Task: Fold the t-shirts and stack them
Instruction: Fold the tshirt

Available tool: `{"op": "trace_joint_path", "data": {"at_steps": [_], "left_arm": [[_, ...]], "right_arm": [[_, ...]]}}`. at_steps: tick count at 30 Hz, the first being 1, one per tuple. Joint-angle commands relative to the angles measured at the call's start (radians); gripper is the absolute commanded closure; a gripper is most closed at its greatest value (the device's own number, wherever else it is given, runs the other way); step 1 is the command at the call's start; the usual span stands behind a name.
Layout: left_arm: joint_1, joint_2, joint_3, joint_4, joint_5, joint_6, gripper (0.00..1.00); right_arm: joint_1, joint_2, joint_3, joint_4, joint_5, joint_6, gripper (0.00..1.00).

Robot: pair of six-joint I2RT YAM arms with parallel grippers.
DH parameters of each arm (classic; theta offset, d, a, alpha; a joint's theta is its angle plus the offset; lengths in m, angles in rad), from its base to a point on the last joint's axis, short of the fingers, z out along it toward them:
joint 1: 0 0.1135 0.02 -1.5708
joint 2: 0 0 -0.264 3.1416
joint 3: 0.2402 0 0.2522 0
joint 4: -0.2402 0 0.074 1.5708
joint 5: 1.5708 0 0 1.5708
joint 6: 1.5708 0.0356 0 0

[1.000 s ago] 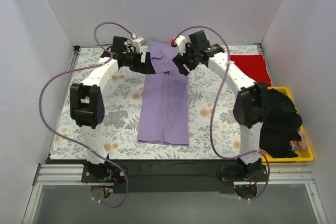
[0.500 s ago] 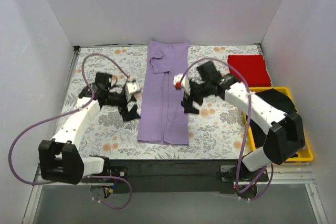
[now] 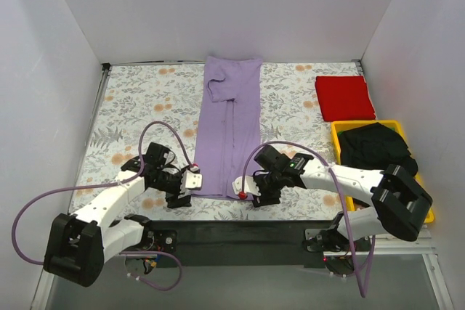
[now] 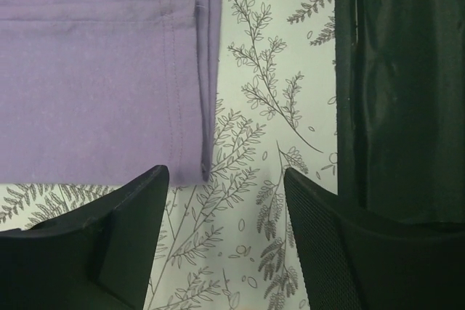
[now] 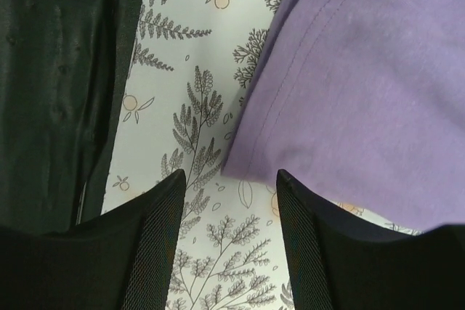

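Spread apart, the left gripper (image 4: 225, 179) and right gripper (image 5: 231, 179) hung at the near-edge hem corners of the lavender t-shirt (image 3: 231, 136), likely needing to pinch them for folding.

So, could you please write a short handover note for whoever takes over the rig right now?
The left gripper is open and empty, at the near left corner of the purple shirt.
The right gripper is open and empty, at its near right corner.
Done: the purple shirt lies folded into a long strip on the floral cloth; the red shirt sits folded at the far right.
Left: grip the near corners, fold the strip up, stack the two shirts.
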Motion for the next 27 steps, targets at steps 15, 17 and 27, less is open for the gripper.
{"op": "trace_joint_path", "data": {"at_steps": [15,17,27], "left_arm": [[-0.181,0.115,-0.123,0.358,-0.237,-0.089,0.56],[-0.196,0.134,-0.124,0.369,-0.247,-0.104,0.63],[-0.271,0.041,-0.132,0.363,-0.222,-0.161,1.0]], "right_arm": [[0.085,0.179,-0.04,0.168,0.14,0.022,0.61],[0.085,0.201,-0.036,0.168,0.148,0.032,0.69],[0.111,0.159,-0.059,0.163,0.196,0.077,0.99]]}}
